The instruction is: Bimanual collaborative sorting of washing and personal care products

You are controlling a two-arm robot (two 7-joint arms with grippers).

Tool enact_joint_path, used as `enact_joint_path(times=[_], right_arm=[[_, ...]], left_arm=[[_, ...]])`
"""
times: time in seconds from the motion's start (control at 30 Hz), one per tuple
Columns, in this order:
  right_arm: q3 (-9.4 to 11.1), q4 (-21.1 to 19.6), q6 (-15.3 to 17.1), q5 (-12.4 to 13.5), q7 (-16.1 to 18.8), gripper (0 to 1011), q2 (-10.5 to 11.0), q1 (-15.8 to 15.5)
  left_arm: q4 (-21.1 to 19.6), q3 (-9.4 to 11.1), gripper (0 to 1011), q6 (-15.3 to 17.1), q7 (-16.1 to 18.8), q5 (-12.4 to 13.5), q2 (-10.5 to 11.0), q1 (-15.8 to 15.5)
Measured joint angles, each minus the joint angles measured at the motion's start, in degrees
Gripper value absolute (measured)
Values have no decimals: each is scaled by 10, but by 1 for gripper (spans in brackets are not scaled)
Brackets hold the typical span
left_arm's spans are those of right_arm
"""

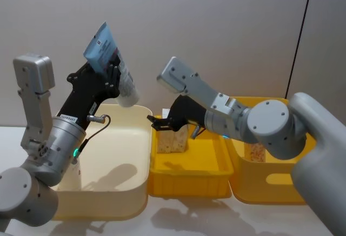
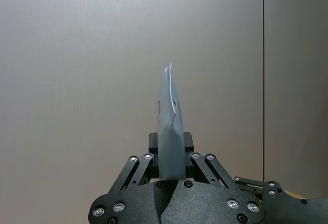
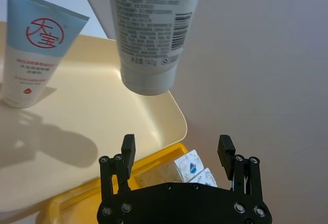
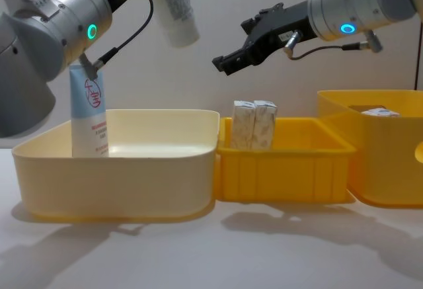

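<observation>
Table [image 4: 264,252] under cream bin [image 4: 119,183], yellow bins [image 4: 284,173]

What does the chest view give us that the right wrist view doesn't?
Chest view, not the right wrist view: the left arm, whose left gripper grips the raised tube, and the big yellow bin on the right with a lone carton inside.
Right wrist view, not the chest view: the barcode and fine print on the raised tube, and the tops of the two cartons.
Both: the raised tube, cap end down over the cream bin; a second tube standing in it; the two cartons upright in the small yellow bin; the right gripper, open, raised near them.
</observation>
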Motion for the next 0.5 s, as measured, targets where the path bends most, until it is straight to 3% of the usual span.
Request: enact_joint_path(times=[0.5], right_arm=[[6,5,16,24,36,1001,-11,11]], left_arm=[[-10,-3,248,-2,-7,2,-1,9]])
